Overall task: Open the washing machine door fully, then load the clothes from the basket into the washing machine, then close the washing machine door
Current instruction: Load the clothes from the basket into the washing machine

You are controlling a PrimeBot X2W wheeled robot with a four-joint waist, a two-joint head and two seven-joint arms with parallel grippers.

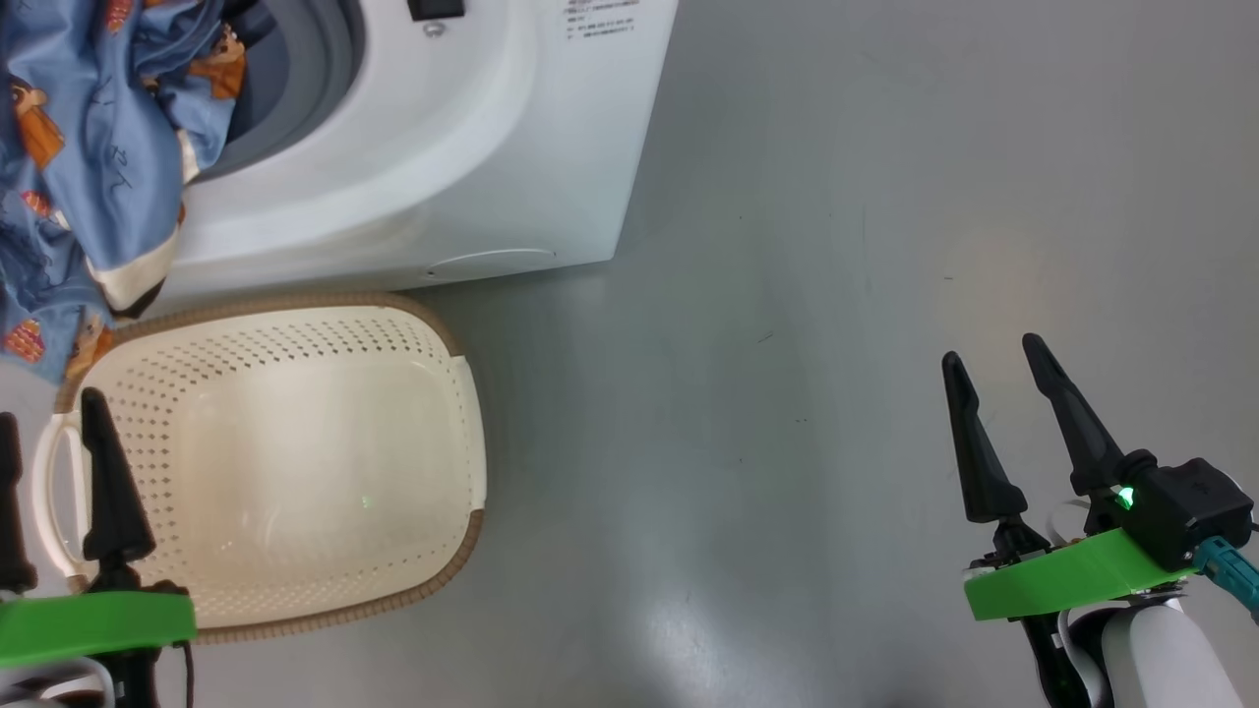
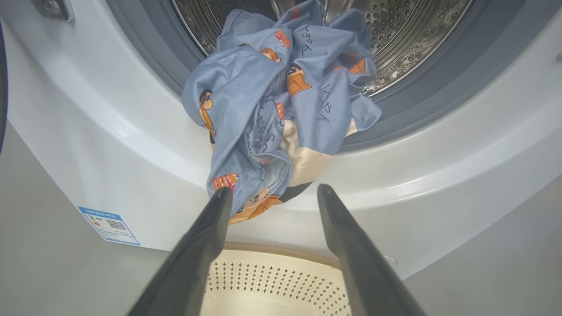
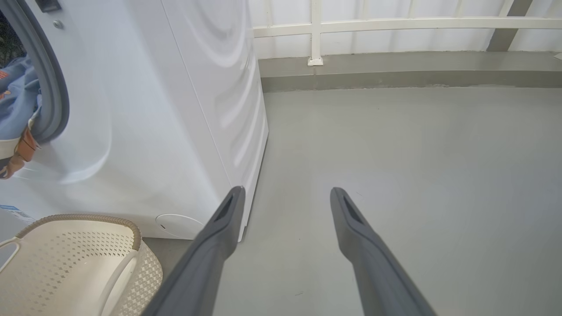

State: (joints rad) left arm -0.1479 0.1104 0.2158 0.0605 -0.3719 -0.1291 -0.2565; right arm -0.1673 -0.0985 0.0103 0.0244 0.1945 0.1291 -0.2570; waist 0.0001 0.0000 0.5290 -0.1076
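Standing by, I see the left pincer [image 2: 275, 188] spread wide with nothing between its fingers. It is aimed straight at the clothes [image 2: 272, 96], which spill out of the washing machine [image 1: 472, 147] just ahead of its tips. The blue printed bundle lies partly in the steel drum [image 2: 417, 35] and partly draped over the grey seal [image 2: 145, 52] and the white lip, its hem so close to one fingertip that I cannot tell whether they touch. I take it the pincer is poised there because the load is only half in: the hanging part would be caught if the door were swung shut, so it wants pushing deeper first. The basket [image 1: 295, 472] sits directly beneath that pincer, hard against the foot of the machine, and looks empty, which suggests the fetching is done. The right pincer [image 1: 993, 351] is likewise fully open and holds nothing, hovering over bare floor [image 1: 836, 295] well off to the side of the machine, probably kept clear so it does not crowd the opening. The left wrist camera looks right into the drum and shows how far the cloth reaches in, plus a blue label [image 2: 109, 224] low on the front panel beside its fingers, where the head camera catches just the edge of the opening. The head camera in turn takes in both pincers and the basket's whole bottom at once. The right wrist camera adds the machine's side panel and a white railing [image 3: 395, 24] far ahead of its fingers.
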